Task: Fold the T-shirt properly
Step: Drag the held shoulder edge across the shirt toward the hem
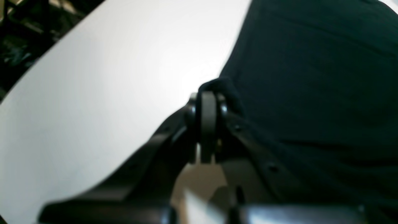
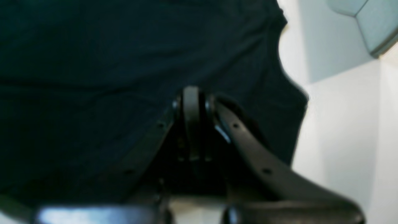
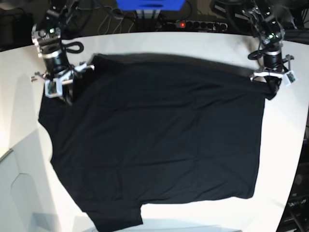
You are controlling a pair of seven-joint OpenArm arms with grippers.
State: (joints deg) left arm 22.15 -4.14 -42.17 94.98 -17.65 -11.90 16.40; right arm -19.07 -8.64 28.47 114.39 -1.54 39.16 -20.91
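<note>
Two black jointed arms, each with white wrist brackets and looped black cables; left tool (image 1: 207, 124) and right tool (image 2: 192, 124): black curved fingers dotted with screws.

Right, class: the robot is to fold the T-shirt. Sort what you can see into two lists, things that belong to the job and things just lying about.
Belongs to the job:
- T-shirt, black, spread over the white table
- left gripper, jaws shut on the T-shirt's edge
- right gripper, jaws shut on the T-shirt

Just lying about:
- power strip behind the table
- blue box
- cables
</note>
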